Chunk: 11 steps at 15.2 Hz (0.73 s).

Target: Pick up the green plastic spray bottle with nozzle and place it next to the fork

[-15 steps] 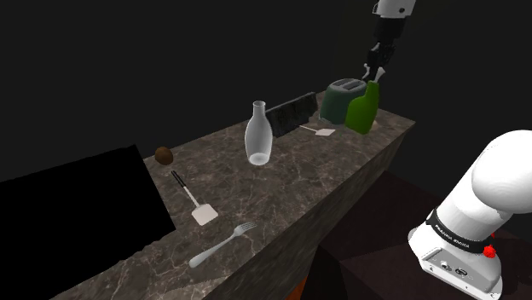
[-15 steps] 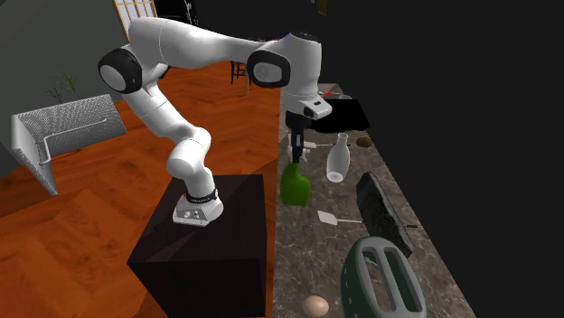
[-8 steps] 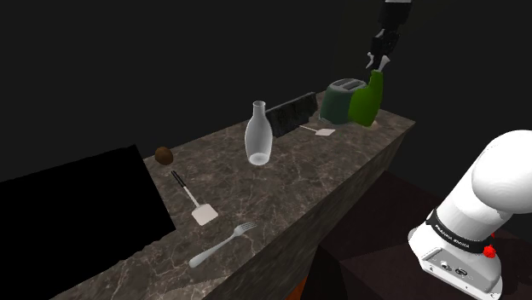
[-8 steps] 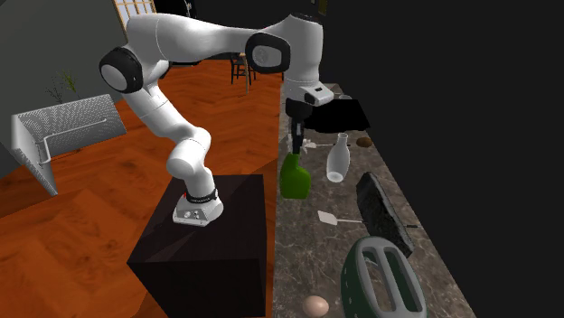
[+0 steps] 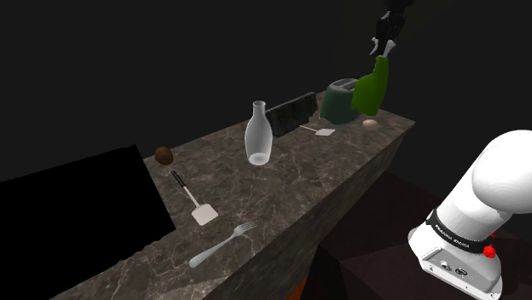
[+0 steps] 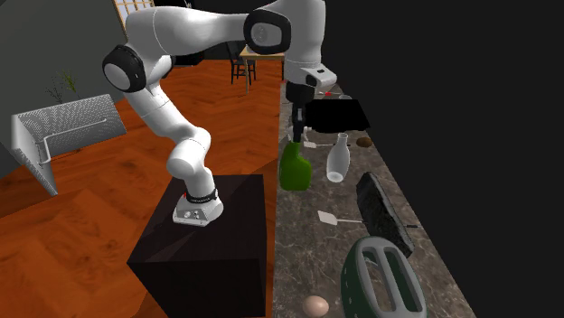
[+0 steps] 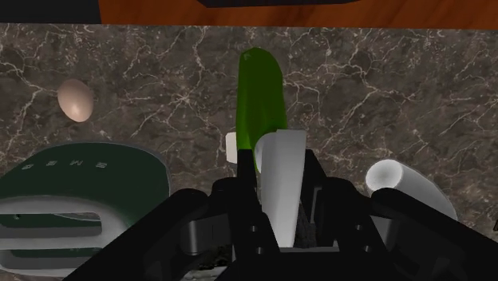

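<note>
Nearest on the dark marble countertop (image 5: 324, 183) lies a slim grey fork (image 5: 223, 244); midway stands a clear glass bottle (image 5: 257, 136). Farthest, beside a dark green toaster (image 5: 338, 100), the green plastic spray bottle (image 5: 372, 88) hangs above the surface, its top clamped in the black gripper (image 5: 382, 49).

The shoulder view is dim, the stone counter (image 5: 315, 175) only faintly lit against darkness. The second exterior view is brighter, its wooden floor (image 6: 90, 235) evenly lit.
</note>
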Each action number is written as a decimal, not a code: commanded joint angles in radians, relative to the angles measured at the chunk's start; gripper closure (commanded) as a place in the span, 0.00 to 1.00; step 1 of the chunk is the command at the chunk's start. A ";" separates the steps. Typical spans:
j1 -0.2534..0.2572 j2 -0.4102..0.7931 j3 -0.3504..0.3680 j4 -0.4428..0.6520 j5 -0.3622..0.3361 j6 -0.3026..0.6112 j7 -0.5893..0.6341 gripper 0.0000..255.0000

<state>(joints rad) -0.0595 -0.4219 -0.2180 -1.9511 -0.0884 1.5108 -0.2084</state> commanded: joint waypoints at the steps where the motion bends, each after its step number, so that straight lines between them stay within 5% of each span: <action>1: 0.001 0.007 0.001 0.034 0.002 -0.027 0.000 1.00; 11: 0.006 0.063 0.001 0.225 0.011 -0.163 -0.010 1.00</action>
<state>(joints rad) -0.0541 -0.3654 -0.2168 -1.7463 -0.0780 1.3617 -0.2177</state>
